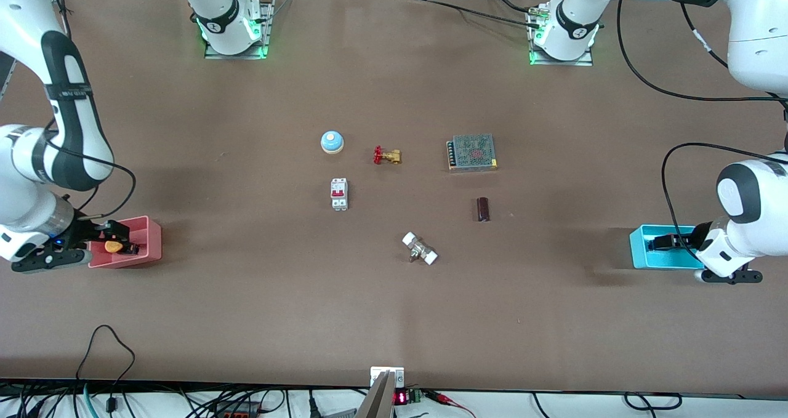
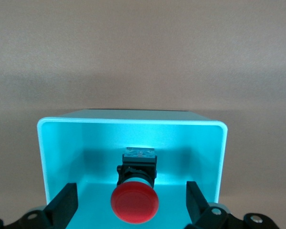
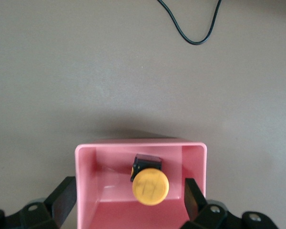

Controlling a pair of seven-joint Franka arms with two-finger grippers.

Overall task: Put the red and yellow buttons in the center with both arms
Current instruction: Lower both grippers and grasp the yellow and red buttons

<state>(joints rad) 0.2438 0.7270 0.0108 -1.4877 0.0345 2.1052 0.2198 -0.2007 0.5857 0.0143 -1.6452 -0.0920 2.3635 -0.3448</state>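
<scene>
The yellow button (image 1: 113, 245) lies in the pink bin (image 1: 146, 241) at the right arm's end of the table. My right gripper (image 1: 118, 238) is open over that bin. In the right wrist view its fingers (image 3: 64, 198) stand wide apart on either side of the yellow button (image 3: 150, 186) in the pink bin (image 3: 138, 145). The red button (image 2: 134, 202) lies in the cyan bin (image 2: 133, 120), between the wide-open fingers (image 2: 62, 207) of my left gripper (image 2: 131, 210). In the front view the left gripper (image 1: 662, 241) is over the cyan bin (image 1: 640, 249) and the red button is hidden.
Around the table's middle lie a blue-and-white bell (image 1: 332, 141), a brass valve with a red handle (image 1: 386, 156), a white circuit breaker (image 1: 339, 194), a mesh-covered power supply (image 1: 472, 152), a dark cylinder (image 1: 483, 209) and a white-ended fitting (image 1: 420, 249).
</scene>
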